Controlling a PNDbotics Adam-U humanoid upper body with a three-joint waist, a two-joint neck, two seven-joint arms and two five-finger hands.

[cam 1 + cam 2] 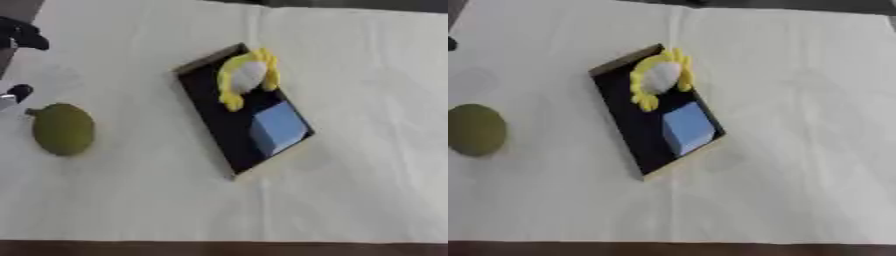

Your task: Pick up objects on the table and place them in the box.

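A shallow black box with a tan rim (203,58) lies slantwise in the middle of the white cloth. Inside it, at the far end, rests a yellow and white toy (248,76), with a blue cube (280,126) at the near end. An olive-green round fruit (63,129) lies on the cloth to the left of the box. Only dark and silver-grey parts of my left hand (23,35) show at the left edge, beyond and apart from the fruit. My right hand shows in neither view.
The white cloth (798,165) covers the table, with a crease running down its middle. The table's dark wooden front edge (224,248) runs along the bottom. Beyond the cloth's far edge there is a dark strip.
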